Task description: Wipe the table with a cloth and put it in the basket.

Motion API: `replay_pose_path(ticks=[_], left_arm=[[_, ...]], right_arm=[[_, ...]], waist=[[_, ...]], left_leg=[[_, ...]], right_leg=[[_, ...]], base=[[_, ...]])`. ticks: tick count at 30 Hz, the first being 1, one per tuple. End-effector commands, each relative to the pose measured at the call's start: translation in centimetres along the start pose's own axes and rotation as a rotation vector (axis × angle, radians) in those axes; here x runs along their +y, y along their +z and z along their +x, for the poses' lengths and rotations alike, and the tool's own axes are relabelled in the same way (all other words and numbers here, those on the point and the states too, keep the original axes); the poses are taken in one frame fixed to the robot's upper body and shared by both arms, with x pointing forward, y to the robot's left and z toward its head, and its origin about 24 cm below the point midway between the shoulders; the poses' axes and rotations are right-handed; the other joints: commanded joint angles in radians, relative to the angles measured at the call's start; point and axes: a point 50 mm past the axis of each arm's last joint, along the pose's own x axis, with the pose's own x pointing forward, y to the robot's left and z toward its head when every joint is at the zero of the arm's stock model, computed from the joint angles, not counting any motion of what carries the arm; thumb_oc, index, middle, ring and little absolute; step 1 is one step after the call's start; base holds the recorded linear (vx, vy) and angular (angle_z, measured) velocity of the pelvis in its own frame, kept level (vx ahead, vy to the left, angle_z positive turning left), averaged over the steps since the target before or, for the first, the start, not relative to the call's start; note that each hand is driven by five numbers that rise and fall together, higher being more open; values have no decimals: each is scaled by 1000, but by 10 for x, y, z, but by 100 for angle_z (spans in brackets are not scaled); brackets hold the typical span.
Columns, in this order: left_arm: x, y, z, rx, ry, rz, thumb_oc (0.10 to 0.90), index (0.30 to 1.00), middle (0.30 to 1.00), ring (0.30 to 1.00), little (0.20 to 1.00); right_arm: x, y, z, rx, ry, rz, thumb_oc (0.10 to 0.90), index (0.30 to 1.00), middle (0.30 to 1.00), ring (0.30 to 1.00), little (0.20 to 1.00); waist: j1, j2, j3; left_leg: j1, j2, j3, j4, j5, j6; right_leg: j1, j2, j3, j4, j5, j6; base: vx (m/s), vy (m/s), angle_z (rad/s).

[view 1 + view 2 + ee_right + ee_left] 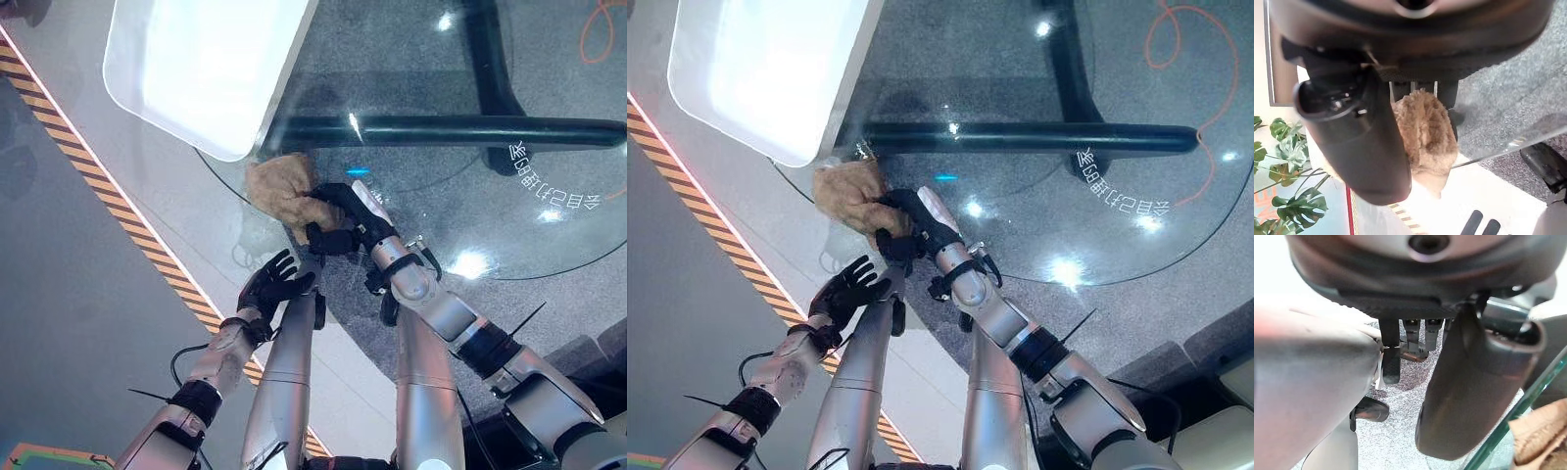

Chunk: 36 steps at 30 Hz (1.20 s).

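Note:
A crumpled tan cloth (pixel 277 190) lies on the round glass table (pixel 460 211) near its left edge. My right hand (pixel 345 210) grips the cloth's near side, fingers curled into it. In the right wrist view the cloth (pixel 1426 138) is pinched between the thumb (pixel 1364 147) and the fingers behind it. My left hand (pixel 273 285) hangs off the table's near-left edge, fingers spread and holding nothing. In its own wrist view the left hand (pixel 1474 387) is beside the glass rim, with the cloth (pixel 1542 440) past it.
A white rounded basket (pixel 196 69) overlaps the glass table at the far left. A black bar (pixel 441 130) of the table's base shows under the glass. A yellow-and-black stripe (pixel 108 186) runs across the floor on the left.

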Motion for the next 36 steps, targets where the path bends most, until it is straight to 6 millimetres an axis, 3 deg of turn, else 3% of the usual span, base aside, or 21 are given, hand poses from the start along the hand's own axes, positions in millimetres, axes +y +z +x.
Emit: replay_pose_path(ticks=[1,11,17,26,28,36], left_arm=[[-50,-79,-21,285,-165,-52,800,900,900,900,900],[-50,-77,-20,285,-157,-47,800,900,900,900,900],[-48,-80,-21,284,-147,-51,800,900,900,900,900],[-43,-85,-25,282,-129,-56,800,900,900,900,900],[-41,-85,-26,278,-122,-57,800,900,900,900,900],[-32,-87,-30,276,-114,-63,800,900,900,900,900]], right_arm=[[5,53,-2,-264,31,103,100,300,300,300,200],[-13,40,-1,-215,-151,128,100,300,300,300,200],[-39,30,-4,-187,-393,165,100,300,300,300,200],[-94,17,-17,-146,-724,162,100,300,300,300,200],[-114,13,-22,-125,-804,143,100,300,300,300,200],[-160,-4,-46,-58,-1056,124,100,300,300,300,200]], waist=[[-6,24,-15],[-9,21,-15],[-15,20,-15],[-24,15,-15],[-28,13,-15],[-32,11,-15]], left_leg=[[-14,-30,98,178,-188,81],[-13,-28,101,177,-189,86],[-11,-25,104,182,-197,87],[1,-21,107,183,-211,90],[0,-20,109,185,-216,90],[8,-16,111,184,-228,89]], right_leg=[[-32,75,41,-172,177,36],[-35,72,40,-172,185,39],[-36,74,46,-166,186,40],[-27,78,53,-172,191,46],[-30,80,54,-171,193,48],[-22,83,55,-178,191,49]], base=[[0,0,0],[0,0,0],[0,0,0],[0,-4,0],[3,-32,-1],[0,-19,-4]])
